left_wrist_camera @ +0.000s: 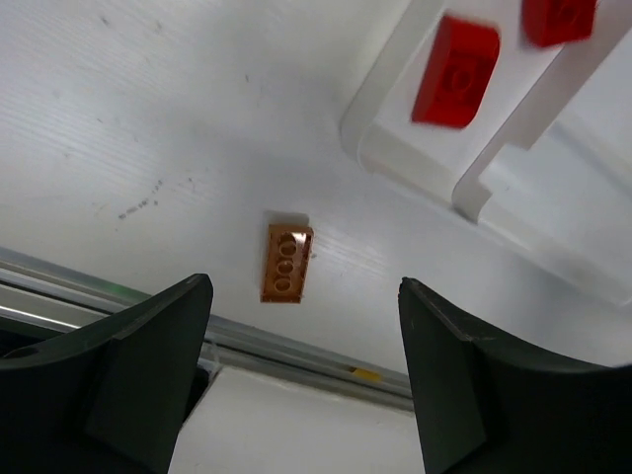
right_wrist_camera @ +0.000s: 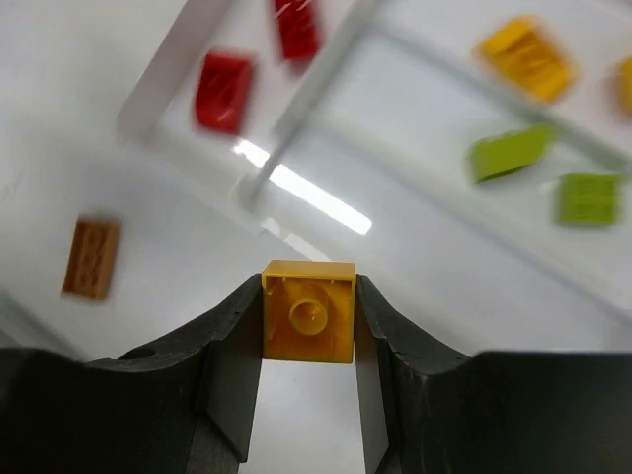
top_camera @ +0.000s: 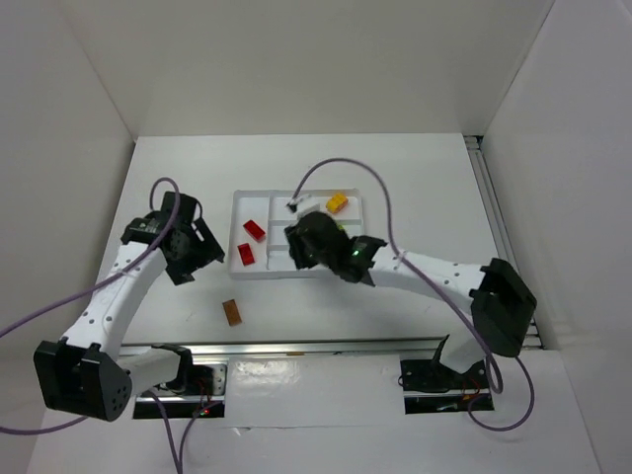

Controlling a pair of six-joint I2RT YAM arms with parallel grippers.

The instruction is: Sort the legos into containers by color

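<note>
The right fingers [right_wrist_camera: 237, 346] are clenched on a yellow brick [right_wrist_camera: 308, 324], gripping it by two opposite sides. In the top view, this arm reaches over the middle of the white tray [top_camera: 237, 200], so the held brick is above the tray and not resting in any compartment.

Tray contents:
- Tall left section: two red bricks [top_camera: 254, 230], apart from each other.
- Far narrow section: two yellow-orange bricks [top_camera: 337, 202].
- Next narrow section toward the arms: two lime green bricks [right_wrist_camera: 512, 153], near each other. The wrist view is too blurred to show their studs.

The left fingers [left_wrist_camera: 168, 326] are released, with a wide gap between them and nothing held. They hang above the tabletop [top_camera: 178, 163] just left of the tray's near left corner.

A brown brick [left_wrist_camera: 286, 264] lies flat on the tabletop with its hollow underside up. It is outside the tray, close to the near edge, and is touching neither arm.
</note>
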